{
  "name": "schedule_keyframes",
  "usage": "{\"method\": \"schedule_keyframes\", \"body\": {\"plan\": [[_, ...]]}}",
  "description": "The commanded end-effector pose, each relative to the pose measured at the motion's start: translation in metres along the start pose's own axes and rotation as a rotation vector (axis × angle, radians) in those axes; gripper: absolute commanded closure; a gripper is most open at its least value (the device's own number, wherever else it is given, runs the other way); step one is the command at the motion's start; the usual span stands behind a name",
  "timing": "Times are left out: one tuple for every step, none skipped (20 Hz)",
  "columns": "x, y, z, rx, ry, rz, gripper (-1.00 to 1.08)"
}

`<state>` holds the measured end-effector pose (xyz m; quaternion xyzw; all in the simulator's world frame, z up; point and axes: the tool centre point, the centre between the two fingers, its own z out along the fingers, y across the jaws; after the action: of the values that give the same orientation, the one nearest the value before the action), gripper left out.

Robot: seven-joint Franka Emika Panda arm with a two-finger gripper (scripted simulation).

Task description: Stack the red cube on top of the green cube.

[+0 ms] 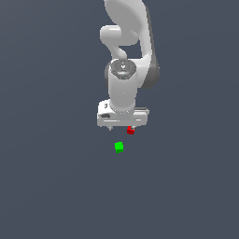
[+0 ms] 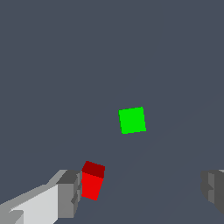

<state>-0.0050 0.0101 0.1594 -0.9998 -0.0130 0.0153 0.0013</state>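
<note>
Dark grey floor (image 1: 51, 186) fills both views, unmarked and with no visible edge or corner, so I can place things only against each other. I run 1 arm (image 1: 128, 42), seen from above in the exterior view, with the gripper (image 1: 121, 127) hanging low beneath it.

The wrist view shows the fingers spread wide: 1 finger (image 2: 70, 192) touches or nearly touches the red cube (image 2: 92, 183), while the other finger (image 2: 214, 190) stands well apart from it. I read the gripper as released, grasping nothing. The red cube looks tilted against that 1 finger; whether it rests on the floor or hangs off the pad I cannot tell. In the exterior view the red cube (image 1: 130, 130) sits just under the gripper body, toward the exterior view's right.

The green cube (image 1: 119, 147) lies near the red one, apart from it, clear of both fingers; in the wrist view it (image 2: 132, 120) sits flat ahead of the open gap.

My judgement: the step in hand is the grasp of the red cube, not yet secured. The next move calls for centring the gap over the red cube, then closing squarely on 2 opposite faces.

Nothing else lies on the floor; the off-centre finger contact is the only hazard, since it could push the red cube aside.
</note>
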Motion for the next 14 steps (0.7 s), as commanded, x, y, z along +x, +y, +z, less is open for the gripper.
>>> {"method": "schedule_keyframes", "body": {"plan": [[0.0,0.0,0.0,0.0,0.0,0.0,-0.92],[0.0,0.0,0.0,0.0,0.0,0.0,-0.92],[-0.001,0.0,0.001,0.0,0.0,0.002,-0.92],[-0.001,-0.001,0.001,0.0,0.0,0.004,-0.92],[-0.002,-0.001,0.002,0.0,0.001,0.007,-0.92],[-0.004,-0.002,0.003,0.0,0.001,0.012,-0.92],[-0.005,-0.002,0.005,0.0,0.002,0.017,-0.92],[-0.007,-0.003,0.007,0.0,0.002,0.023,-0.92],[-0.009,-0.004,0.009,0.0,0.003,0.03,-0.92],[-0.012,-0.006,0.011,0.0,0.004,0.039,-0.92],[-0.015,-0.007,0.014,0.0,0.005,0.048,-0.92],[-0.018,-0.009,0.017,0.0,0.006,0.059,-0.92],[-0.021,-0.011,0.02,0.001,0.007,0.07,-0.92],[-0.025,-0.013,0.024,0.001,0.008,0.083,-0.92]]}}
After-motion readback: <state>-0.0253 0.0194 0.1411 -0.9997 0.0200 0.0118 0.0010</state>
